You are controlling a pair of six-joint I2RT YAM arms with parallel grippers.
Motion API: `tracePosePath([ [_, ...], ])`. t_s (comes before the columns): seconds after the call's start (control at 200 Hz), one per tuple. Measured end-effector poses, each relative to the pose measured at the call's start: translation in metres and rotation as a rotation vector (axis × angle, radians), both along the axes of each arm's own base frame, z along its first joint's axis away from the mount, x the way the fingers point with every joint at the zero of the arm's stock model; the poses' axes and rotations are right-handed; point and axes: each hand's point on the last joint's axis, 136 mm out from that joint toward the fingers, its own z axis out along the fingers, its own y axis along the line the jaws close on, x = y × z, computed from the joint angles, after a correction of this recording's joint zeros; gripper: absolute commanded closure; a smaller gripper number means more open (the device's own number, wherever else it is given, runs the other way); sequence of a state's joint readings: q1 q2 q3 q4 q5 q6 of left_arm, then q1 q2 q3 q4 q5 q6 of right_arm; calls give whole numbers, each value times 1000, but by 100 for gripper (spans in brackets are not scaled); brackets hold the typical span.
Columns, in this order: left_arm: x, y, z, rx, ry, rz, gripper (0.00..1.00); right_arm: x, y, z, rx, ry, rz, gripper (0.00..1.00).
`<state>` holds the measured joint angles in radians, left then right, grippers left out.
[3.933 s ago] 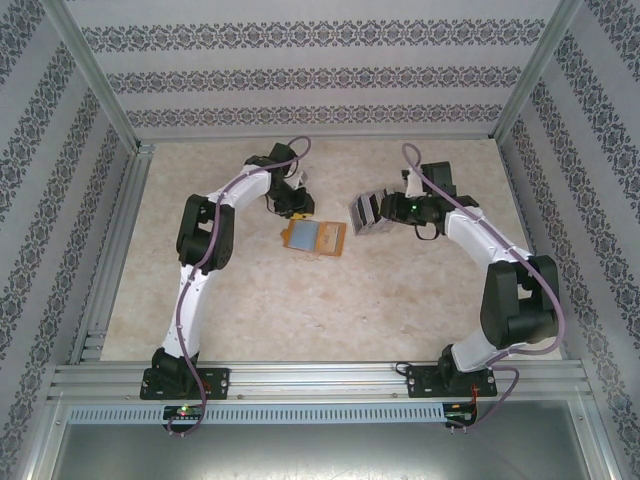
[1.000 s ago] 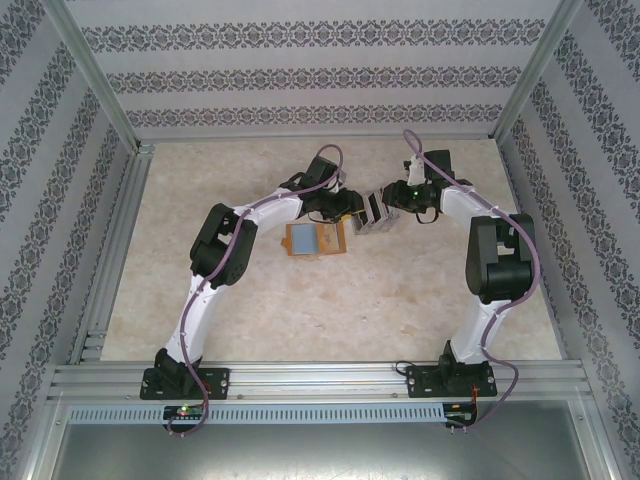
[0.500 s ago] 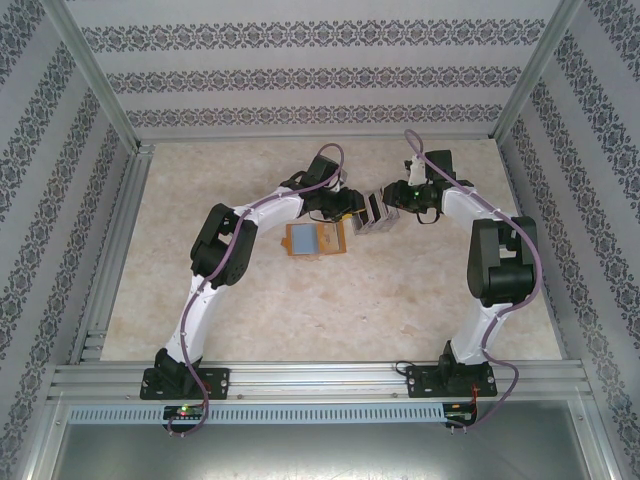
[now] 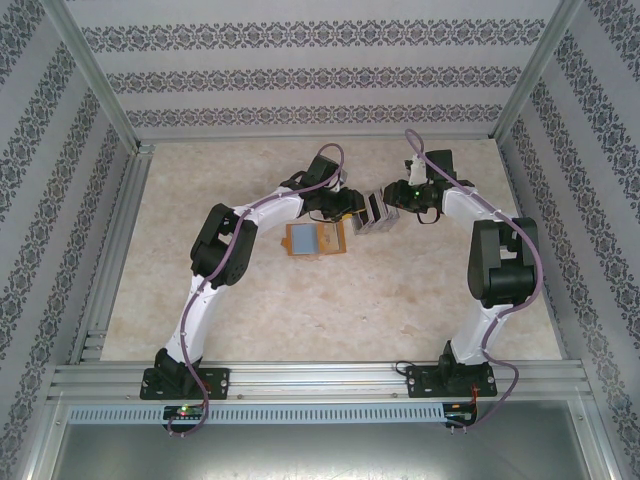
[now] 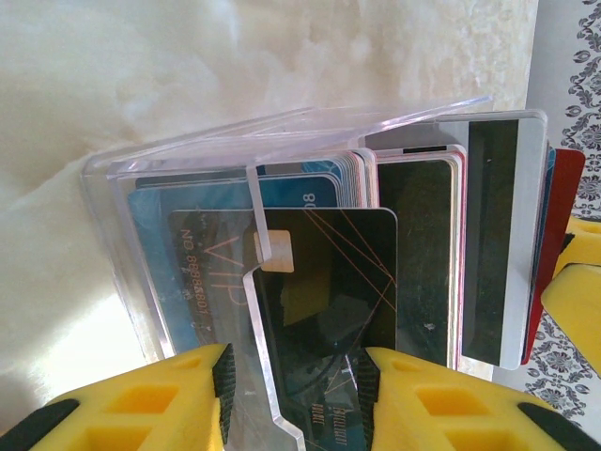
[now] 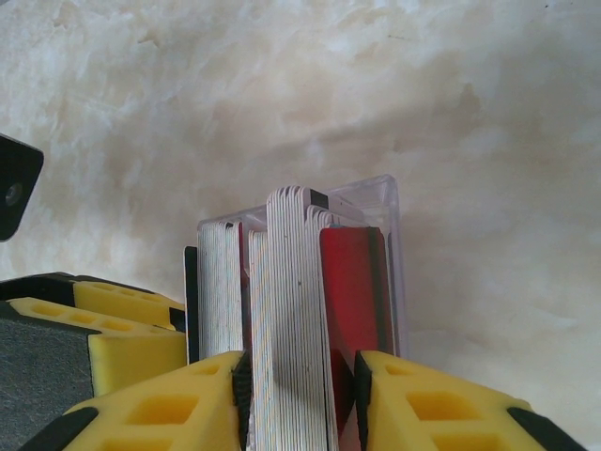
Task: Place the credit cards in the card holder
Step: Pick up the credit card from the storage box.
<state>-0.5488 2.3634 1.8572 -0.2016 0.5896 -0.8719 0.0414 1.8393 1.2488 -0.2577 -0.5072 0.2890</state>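
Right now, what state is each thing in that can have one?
card holder: open, lying flat on the table.
credit cards: stacked on edge in a clear case.
black card: sticking out of the stack.
left end effector: part open around the black card.
right end effector: part open, closing on the credit cards.

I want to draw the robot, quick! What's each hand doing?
Left hand: around the black card; grip cannot be told.
Right hand: part open, closing around the cards.
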Motion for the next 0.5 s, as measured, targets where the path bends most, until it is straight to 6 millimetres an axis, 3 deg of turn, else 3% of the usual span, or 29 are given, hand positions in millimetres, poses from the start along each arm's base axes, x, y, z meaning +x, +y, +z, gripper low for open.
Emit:
tracePosePath([
  [0.5, 0, 0, 0, 1, -1, 1, 58, -2, -2, 2, 2, -1, -7, 67],
])
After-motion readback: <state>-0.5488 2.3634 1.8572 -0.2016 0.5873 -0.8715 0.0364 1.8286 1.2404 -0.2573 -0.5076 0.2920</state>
